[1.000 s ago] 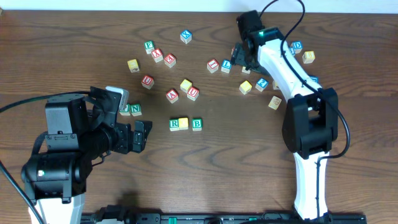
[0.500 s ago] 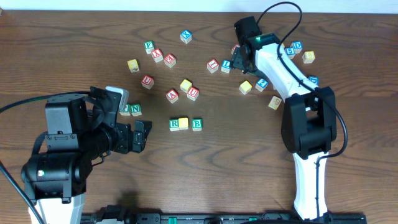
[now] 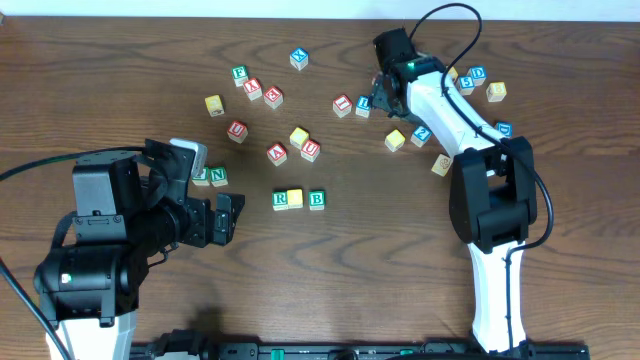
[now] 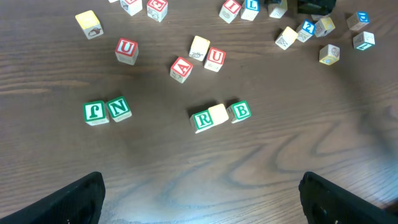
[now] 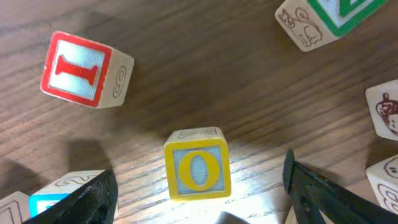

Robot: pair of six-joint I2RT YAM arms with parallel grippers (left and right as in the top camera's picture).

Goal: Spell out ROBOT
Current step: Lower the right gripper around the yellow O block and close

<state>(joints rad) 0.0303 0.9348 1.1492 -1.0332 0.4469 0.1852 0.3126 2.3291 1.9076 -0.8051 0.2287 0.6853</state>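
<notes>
Right wrist view: my right jaws stand apart on either side of a small yellow-faced wooden cube lettered O (image 5: 197, 171), gaps showing on both sides. It sits on the brown wooden counter (image 5: 205, 74), well apart from the row of green R cube (image 3: 281, 200), plain yellow cube (image 3: 295, 199) and green B cube (image 3: 316, 200). My left jaws hang wide apart, empty. The risk, I judge, is that closing could shove or pinch the blue-lettered cube (image 5: 37, 202) beside one finger.
</notes>
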